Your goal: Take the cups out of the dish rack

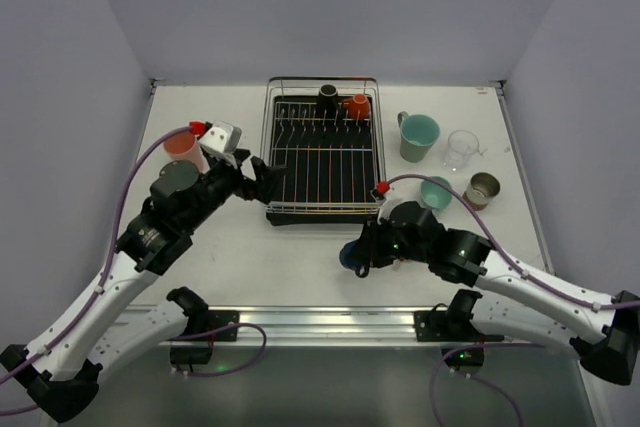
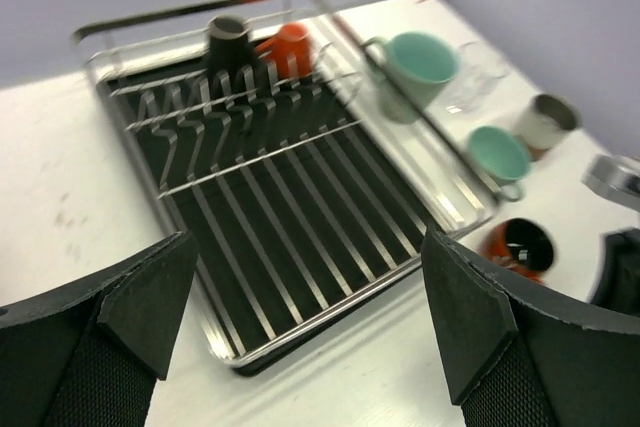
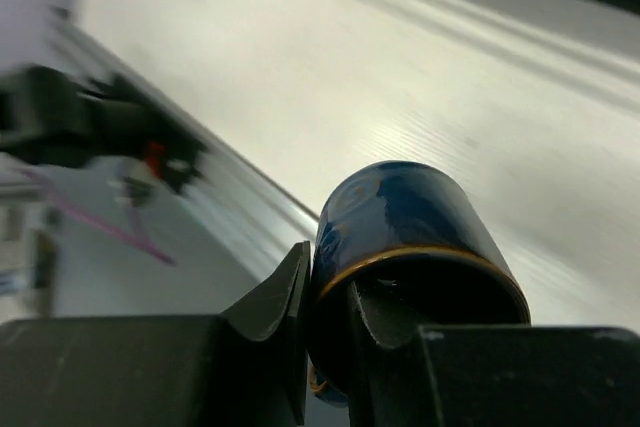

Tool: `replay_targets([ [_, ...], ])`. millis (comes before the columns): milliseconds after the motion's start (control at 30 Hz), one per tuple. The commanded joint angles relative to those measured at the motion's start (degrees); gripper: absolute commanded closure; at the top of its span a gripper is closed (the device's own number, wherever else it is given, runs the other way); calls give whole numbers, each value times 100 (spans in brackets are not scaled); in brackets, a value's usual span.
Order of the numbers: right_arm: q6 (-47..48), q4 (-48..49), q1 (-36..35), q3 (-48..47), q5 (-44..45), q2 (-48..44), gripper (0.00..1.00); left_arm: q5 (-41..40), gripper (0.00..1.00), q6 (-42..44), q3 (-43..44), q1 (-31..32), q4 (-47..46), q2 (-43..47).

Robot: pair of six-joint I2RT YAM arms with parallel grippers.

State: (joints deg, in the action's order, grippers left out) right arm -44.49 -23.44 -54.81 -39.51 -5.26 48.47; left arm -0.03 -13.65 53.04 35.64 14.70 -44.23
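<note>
Blue cup (image 3: 410,227) near table (image 1: 300,282) front edge

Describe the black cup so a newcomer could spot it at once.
Start at the dish rack in the middle of the table. Two cups sit at its far end. The black cup is the left one, dark beside the orange cup.

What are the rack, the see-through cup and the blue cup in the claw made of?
Dish rack: shiny metal wire, chrome-like glint. Clear cup: glass or plastic, see-through; can't tell which. Blue cup: probably glazed ceramic, glossy with a brownish rim.
</note>
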Motion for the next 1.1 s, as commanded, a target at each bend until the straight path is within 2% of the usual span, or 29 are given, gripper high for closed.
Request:
replay_targets([
  [0, 433, -1320, -355, -338, 1578, 399, 100, -1339, 0, 231, -205, 5, 666, 63],
  [100, 380, -1558, -671, -478, 2131, 1014, 100, -1674, 0, 240, -355, -4, 631, 37],
  [267, 414, -1646, -812, -777, 2731, 1735, 100, -1737, 0, 214, -592, 5, 631, 90],
  [400, 617, -1611, -874, -962, 2811, 2306, 100, -1649, 0, 196, -672, 4, 595, 116],
  [733, 547, -1066, -979, -883, 2661, 2711, 99, -1579, 0, 108, -593, -4, 596, -42],
  [967, 564, -890, -988, -778, 2565, 2826, 87, -1640, 0, -304, -23, -4, 894, -604],
  [1067, 555, -846, -988, -725, 2512, 2852, 79, -1483, 0, -664, 154, -4, 912, -929],
])
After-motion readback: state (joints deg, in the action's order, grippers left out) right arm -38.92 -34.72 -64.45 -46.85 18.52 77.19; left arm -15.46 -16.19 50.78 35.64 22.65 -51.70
